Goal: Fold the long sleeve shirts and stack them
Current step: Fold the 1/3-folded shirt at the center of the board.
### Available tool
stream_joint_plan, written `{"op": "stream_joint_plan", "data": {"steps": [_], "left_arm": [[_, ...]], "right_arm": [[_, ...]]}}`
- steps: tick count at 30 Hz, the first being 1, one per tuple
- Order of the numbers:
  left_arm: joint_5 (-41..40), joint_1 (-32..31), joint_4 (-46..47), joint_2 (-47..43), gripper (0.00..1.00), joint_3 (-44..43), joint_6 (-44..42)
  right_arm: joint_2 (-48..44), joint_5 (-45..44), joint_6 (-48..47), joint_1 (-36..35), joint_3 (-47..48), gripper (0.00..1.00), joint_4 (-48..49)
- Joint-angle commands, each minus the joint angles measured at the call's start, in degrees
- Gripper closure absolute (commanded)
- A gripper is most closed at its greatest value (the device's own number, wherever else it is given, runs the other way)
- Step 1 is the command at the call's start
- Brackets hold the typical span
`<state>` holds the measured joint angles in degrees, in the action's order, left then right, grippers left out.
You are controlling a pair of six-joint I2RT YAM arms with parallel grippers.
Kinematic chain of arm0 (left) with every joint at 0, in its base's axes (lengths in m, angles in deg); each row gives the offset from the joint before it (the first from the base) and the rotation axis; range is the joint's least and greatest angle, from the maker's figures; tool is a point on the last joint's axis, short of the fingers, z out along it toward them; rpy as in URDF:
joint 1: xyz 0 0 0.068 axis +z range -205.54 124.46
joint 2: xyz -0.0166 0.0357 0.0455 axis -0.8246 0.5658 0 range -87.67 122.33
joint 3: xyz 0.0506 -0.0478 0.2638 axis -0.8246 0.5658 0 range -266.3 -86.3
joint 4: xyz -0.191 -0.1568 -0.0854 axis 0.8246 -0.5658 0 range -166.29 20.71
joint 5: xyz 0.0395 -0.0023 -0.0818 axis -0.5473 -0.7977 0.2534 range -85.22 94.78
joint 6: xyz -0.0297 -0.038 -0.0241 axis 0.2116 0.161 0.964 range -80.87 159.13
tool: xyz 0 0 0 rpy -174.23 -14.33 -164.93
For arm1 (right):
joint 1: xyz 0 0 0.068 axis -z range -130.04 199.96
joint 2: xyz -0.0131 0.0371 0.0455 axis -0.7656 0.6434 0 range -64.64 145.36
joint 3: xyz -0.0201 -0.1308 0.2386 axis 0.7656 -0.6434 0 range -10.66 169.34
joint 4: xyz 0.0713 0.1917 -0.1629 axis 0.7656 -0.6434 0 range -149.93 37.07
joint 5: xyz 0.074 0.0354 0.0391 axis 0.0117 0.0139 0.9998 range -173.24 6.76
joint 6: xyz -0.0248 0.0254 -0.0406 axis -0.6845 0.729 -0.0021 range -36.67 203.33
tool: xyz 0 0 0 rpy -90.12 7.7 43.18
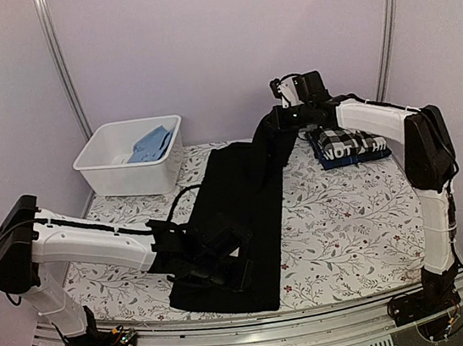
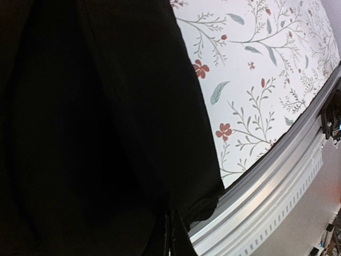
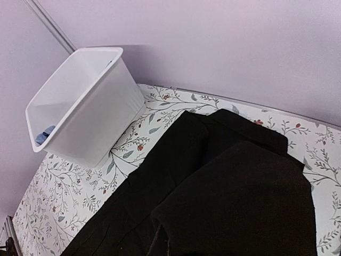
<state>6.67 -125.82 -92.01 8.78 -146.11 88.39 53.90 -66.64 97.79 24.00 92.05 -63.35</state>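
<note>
Ok, black shirt [image 1: 247,196] pinched both ends: left gripper [image 1: 216,264] at table [image 1: 341,227] near edge, right gripper [image 1: 282,119] holding far end raised, beside folded checked shirt [image 1: 342,137].

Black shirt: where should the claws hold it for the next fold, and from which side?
By its two short ends, from above: the black shirt lies as a long narrow strip running far to near. The right claw pinches the raised far end; the left claw is shut on cloth near the front hem.
</note>
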Motion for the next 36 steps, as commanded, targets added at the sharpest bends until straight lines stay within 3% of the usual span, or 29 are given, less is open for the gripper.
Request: {"op": "stream_joint_plan", "data": {"steps": [1,11,20,29,33,36], "left_arm": [[-1.68,0.77,1.56,-3.90,1.00,3.71,4.14],[-1.72,0.74,1.81,-4.57,1.00,6.45,5.47],[-0.67,0.77,1.36,-2.46,1.00,7.21,6.36],[-0.66,1.39,1.43,-1.09,1.00,7.96,7.26],[-0.70,1.93,1.06,-1.21,0.90,7.80,6.92],[-0.93,2.48,0.07,-1.84,0.72,7.38,6.38]], "right_arm": [[5.80,0.69,-1.47,-2.43,8.53,1.00,-3.40],[9.67,0.39,-0.48,-3.31,10.90,1.00,-3.73],[5.59,-7.84,-0.19,-3.40,8.86,1.00,-4.40],[2.95,-5.45,1.05,-3.94,4.34,0.96,-2.96],[4.37,-2.57,1.60,-5.77,3.54,0.88,-2.88],[5.64,-0.24,1.88,-7.94,3.91,0.78,-3.16]]}}
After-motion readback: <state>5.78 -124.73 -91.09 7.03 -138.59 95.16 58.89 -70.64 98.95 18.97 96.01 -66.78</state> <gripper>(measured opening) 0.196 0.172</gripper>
